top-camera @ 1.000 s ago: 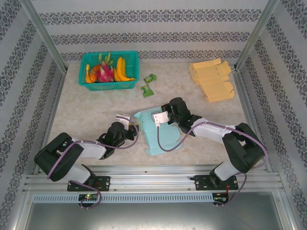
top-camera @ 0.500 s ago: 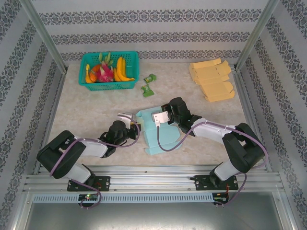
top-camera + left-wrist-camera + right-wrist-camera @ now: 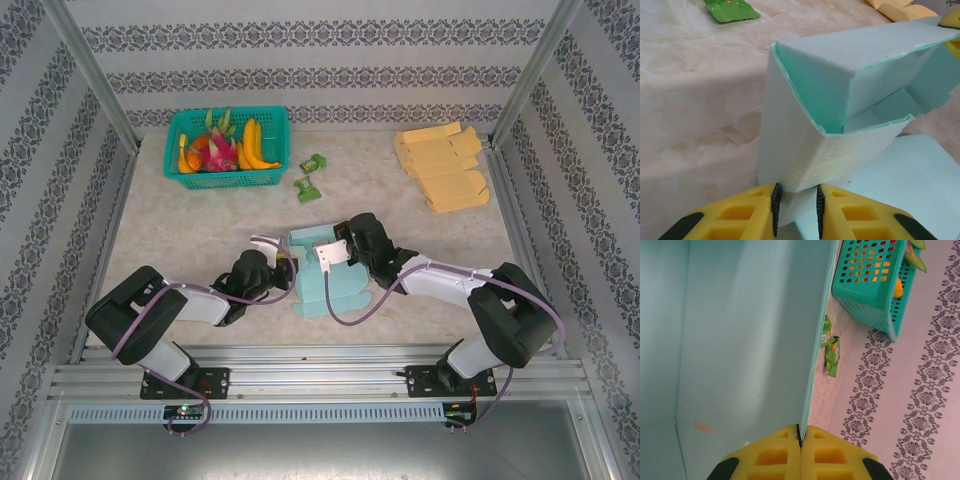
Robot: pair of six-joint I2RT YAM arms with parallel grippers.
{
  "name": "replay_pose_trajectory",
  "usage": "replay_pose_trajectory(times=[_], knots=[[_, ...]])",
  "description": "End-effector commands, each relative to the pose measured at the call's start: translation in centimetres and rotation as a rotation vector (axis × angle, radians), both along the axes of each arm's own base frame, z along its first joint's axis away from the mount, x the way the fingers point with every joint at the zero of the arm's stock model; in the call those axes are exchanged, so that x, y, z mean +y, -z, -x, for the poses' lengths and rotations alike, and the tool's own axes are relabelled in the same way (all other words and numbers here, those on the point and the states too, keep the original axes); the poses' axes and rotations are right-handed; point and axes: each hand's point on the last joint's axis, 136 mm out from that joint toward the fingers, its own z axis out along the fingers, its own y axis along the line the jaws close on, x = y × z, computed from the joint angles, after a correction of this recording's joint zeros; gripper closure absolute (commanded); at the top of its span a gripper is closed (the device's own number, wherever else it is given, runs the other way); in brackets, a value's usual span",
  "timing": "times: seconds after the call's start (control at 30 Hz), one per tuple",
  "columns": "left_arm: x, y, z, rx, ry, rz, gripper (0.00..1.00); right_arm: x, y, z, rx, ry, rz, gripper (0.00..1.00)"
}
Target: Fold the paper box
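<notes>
Top external view: teal paper box [image 3: 322, 288] at bench [image 3: 200, 215] centre between the arms; left gripper [image 3: 796, 200] jaws stand part open at its left side; right gripper [image 3: 800, 432] jaws pinch one wall.

We see two arms of one make: the left arm [image 3: 150, 312] and the right arm [image 3: 505, 315] have glossy black joint housings joined by white links. A purple cable [image 3: 352, 312] loops along each. The left end effector [image 3: 796, 201] and the right end effector [image 3: 801, 433] carry chunky yellow fingers with moulded square pockets, black inner pads and black outer patches.
</notes>
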Motion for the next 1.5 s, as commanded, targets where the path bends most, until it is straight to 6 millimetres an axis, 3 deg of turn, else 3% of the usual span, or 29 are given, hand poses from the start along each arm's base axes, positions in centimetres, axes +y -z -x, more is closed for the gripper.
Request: replay_pose_trajectory(times=[0.0,0.23,0.43,0.7,1.0,1.17,1.33,1.47], knots=[[-1.2,-2.3,-1.1,-0.066,-0.013,0.062,0.72,0.5,0.7,1.2,0.004,-0.019,0.016,1.0],[-0.8,-2.1,-2.0,-0.082,-0.058,0.029,0.73,0.6,2.4,2.0,0.0,-0.018,0.066,1.0],[0.6,-1.8,-2.7,-0.099,-0.134,-0.027,0.7,0.2,3.2,2.5,0.011,-0.017,0.083,1.0],[0.0,-3.2,-3.6,-0.173,-0.12,-0.035,0.7,-0.2,5.0,3.0,0.031,-0.024,0.163,1.0],[-0.3,-1.0,-5.0,-0.19,-0.141,-0.088,0.72,0.4,4.7,2.9,0.062,-0.013,0.121,1.0],[1.4,0.4,-5.9,-0.157,-0.252,-0.168,0.76,-0.1,4.8,2.7,0.066,0.002,0.12,1.0],[7.0,1.5,-6.3,-0.117,-0.568,-0.318,0.79,-0.7,4.7,2.4,0.082,0.03,0.106,1.0],[9.2,1.8,-6.1,-0.099,-0.69,-0.399,0.8,-1.0,4.5,2.0,0.079,0.047,0.099,1.0]])
